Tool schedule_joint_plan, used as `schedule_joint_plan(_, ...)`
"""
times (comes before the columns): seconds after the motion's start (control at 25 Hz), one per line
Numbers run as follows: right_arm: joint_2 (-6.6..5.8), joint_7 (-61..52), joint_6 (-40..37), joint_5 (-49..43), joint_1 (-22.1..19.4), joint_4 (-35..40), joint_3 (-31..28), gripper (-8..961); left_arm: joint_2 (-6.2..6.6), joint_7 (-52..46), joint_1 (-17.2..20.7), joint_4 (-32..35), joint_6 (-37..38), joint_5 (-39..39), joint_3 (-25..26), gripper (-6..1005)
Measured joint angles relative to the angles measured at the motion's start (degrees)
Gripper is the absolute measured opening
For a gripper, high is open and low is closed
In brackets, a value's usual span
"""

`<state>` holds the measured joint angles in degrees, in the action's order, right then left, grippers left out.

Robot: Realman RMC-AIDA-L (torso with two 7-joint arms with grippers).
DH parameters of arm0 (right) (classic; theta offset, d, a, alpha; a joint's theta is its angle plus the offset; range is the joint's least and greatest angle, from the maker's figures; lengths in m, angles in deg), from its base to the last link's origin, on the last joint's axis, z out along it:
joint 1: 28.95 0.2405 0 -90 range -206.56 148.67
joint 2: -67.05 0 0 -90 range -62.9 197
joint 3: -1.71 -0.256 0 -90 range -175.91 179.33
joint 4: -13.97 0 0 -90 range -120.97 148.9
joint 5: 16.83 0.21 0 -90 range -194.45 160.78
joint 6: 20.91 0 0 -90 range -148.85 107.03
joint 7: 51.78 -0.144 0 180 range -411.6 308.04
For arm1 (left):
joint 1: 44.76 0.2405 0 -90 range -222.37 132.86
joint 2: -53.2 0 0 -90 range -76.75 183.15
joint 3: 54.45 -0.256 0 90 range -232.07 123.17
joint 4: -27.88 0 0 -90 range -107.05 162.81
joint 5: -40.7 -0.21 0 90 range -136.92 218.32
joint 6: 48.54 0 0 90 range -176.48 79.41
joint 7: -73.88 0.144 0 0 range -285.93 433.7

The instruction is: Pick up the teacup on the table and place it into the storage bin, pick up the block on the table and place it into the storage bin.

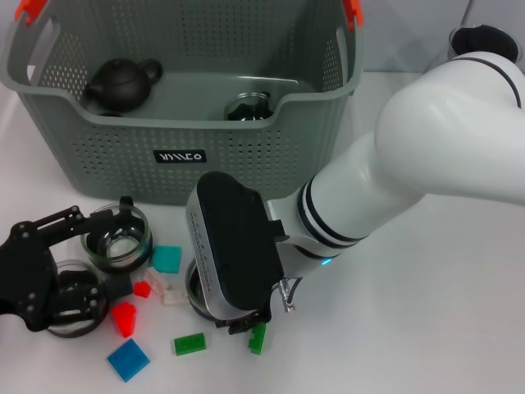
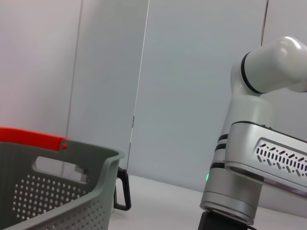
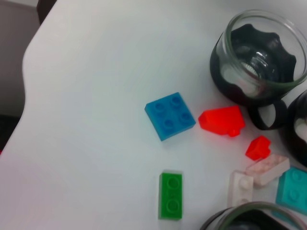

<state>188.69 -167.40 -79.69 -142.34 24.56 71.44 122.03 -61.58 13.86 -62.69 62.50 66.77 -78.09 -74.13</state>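
The grey storage bin (image 1: 271, 156) stands at the back, and its rim also shows in the left wrist view (image 2: 57, 191). Inside it lie a black teapot (image 1: 123, 82) and a glass cup (image 1: 248, 107). Three glass teacups stand in front of the bin: one (image 1: 119, 240), one (image 1: 78, 302) (image 3: 259, 57) and one (image 1: 195, 289) mostly hidden under my right wrist. My left gripper (image 1: 78, 267) hangs open well above the table near the two left teacups. My right gripper (image 1: 236, 318) hangs low over the third teacup, beside a green block (image 1: 257, 336).
Loose blocks lie between the cups: teal (image 1: 166, 258), small red (image 1: 141, 289), white (image 1: 168, 289), red (image 1: 123, 318) (image 3: 220, 120), blue (image 1: 128, 359) (image 3: 170, 115) and green (image 1: 189, 344) (image 3: 171, 194). My right forearm (image 1: 394, 164) (image 2: 259, 158) crosses the table's right half.
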Motion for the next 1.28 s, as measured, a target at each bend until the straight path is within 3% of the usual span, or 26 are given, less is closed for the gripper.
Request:
schedule_joint_plan(0.24,0.05,-0.06,2.04,0.50,-0.07,-1.16,1.84,626,0.00,0.00,0.08,0.00,-0.03,0.00,0.00,865)
schedule_joint_plan(0.44,0.08,-0.12,2.91,2.12,-0.07,-2.09,2.52,404,0.00,0.00,0.01,0.00,-0.15,0.00,0.00,865)
schedule_joint_plan(0.92,-0.18,-0.20,2.05,3.20,-0.27,-1.88,2.36,323,0.00,0.00,-0.10,0.00,-0.18,0.62,0.00,865)
schedule_joint_plan(1.28,-0.53,-0.58,-0.23,4.02,-0.16,-1.58,1.24,99,0.00,0.00,-0.09,0.00,-0.17,0.66,0.00,865)
